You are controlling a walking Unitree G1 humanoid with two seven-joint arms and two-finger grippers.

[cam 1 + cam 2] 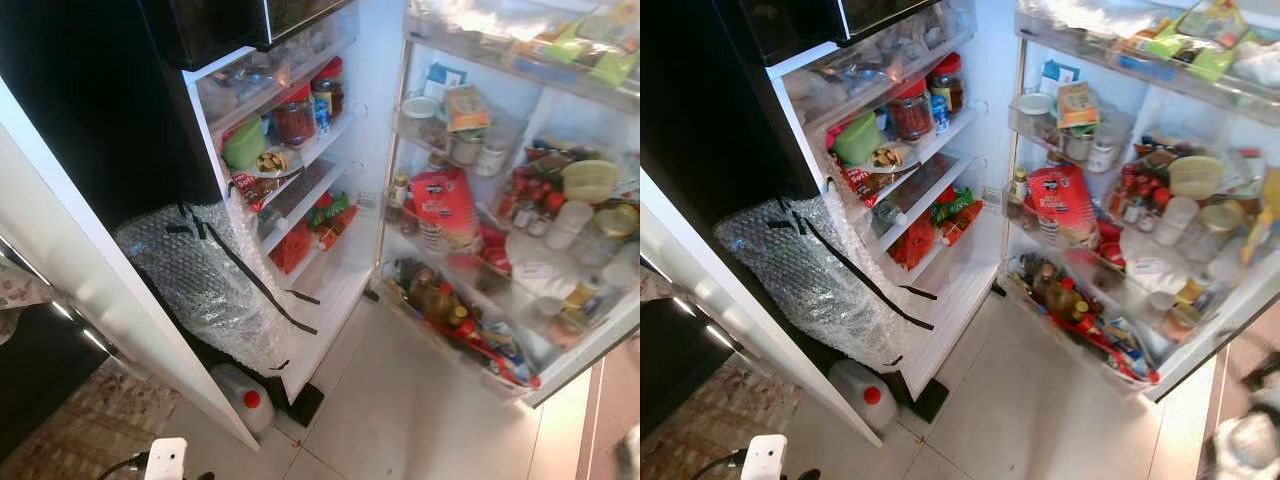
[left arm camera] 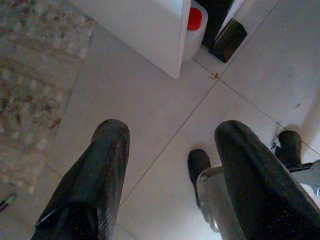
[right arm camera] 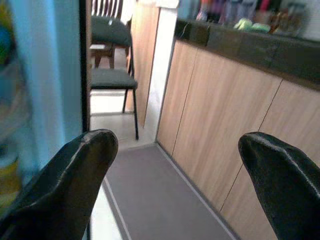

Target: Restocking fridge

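Standing open before the camera, the fridge (image 1: 360,130) shows shelves and a door (image 1: 520,300) packed with food. Upper shelf: red-lidded jars (image 1: 295,115) beside a green bowl (image 1: 243,145). Door racks: a red packet (image 1: 445,205), bottles (image 1: 430,295) low down, a cream-coloured tub (image 1: 590,180) higher up. Bubble wrap (image 1: 205,275) with black tape hangs on the fridge's outer side. A white jug with a red cap (image 1: 245,398) sits on the tiled floor (image 1: 420,410) at the fridge foot. Left gripper (image 2: 170,170) points at the floor, fingers (image 2: 100,170) wide apart, holding nothing. Right gripper (image 3: 180,170) faces wooden cabinet fronts (image 3: 225,115) and a chair (image 3: 112,75), fingers spread, holding nothing.
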